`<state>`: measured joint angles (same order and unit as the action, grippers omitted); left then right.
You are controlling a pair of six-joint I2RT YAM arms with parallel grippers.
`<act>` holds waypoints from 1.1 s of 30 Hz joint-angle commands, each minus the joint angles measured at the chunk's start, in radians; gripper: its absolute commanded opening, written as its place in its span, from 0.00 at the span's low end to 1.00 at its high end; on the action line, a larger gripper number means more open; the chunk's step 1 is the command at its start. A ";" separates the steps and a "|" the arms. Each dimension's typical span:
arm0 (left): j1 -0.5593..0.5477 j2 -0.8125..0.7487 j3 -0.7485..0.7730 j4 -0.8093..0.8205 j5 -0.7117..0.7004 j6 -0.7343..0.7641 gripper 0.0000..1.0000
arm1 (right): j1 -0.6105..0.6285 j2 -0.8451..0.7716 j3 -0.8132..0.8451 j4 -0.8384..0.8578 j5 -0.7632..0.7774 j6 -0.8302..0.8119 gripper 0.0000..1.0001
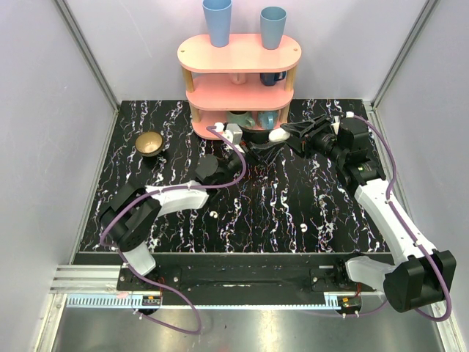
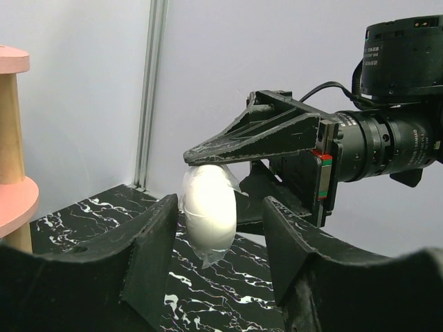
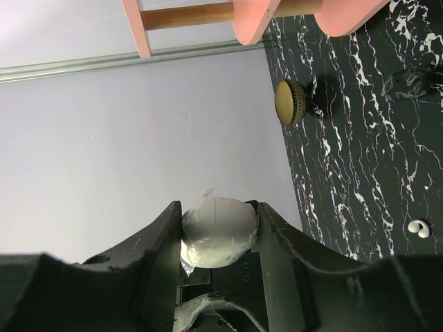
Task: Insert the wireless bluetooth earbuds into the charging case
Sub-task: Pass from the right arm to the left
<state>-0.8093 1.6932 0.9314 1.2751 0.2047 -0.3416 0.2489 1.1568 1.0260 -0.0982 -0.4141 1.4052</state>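
Top external view: at upper centre the right tool (image 1: 281, 134) pinches the charging case (image 1: 277, 135) clear of the worktop (image 1: 330, 213), likely steadying it for the left tool (image 1: 262, 139) facing it. Both earbuds (image 1: 212, 215) lie lower down, well apart. Left wrist view: its fingers (image 2: 149, 249) flank the case; contact cannot be told. Right wrist view: the case's seam is hidden.

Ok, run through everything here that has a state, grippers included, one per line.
charging case: off the table, looks closed, held by the right gripper
right gripper: shut on the charging case
left gripper: open, fingers either side of the charging case
earbuds: both loose on the table, not in the charging case
bowl: upright on the table
blue cups: standing on the shelf top
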 commanded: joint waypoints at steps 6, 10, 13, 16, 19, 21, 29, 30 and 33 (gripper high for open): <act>-0.005 0.020 0.044 0.083 0.004 -0.011 0.56 | 0.010 -0.028 0.014 0.054 -0.034 0.008 0.00; -0.004 0.019 0.047 0.087 0.001 -0.011 0.52 | 0.012 -0.026 0.017 0.052 -0.035 0.006 0.00; -0.004 0.020 0.055 0.082 -0.001 -0.010 0.50 | 0.012 -0.025 0.016 0.049 -0.037 0.006 0.00; -0.004 0.022 0.057 0.081 -0.001 -0.008 0.44 | 0.013 -0.023 0.016 0.049 -0.040 0.008 0.00; -0.004 0.026 0.061 0.081 -0.002 -0.010 0.39 | 0.012 -0.023 0.014 0.048 -0.040 0.006 0.00; -0.004 0.028 0.066 0.081 0.004 -0.010 0.32 | 0.012 -0.025 0.011 0.048 -0.042 0.008 0.00; -0.004 0.036 0.070 0.070 0.018 -0.016 0.18 | 0.013 -0.020 0.011 0.052 -0.046 0.011 0.00; -0.004 0.036 0.072 0.067 0.022 -0.016 0.16 | 0.013 -0.019 0.008 0.055 -0.048 0.011 0.00; -0.004 0.026 0.063 0.056 0.032 -0.004 0.00 | 0.015 -0.023 0.008 0.084 -0.046 0.006 0.09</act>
<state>-0.8070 1.7237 0.9562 1.2800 0.1951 -0.3481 0.2497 1.1561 1.0260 -0.0895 -0.4133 1.4117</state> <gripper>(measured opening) 0.343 0.491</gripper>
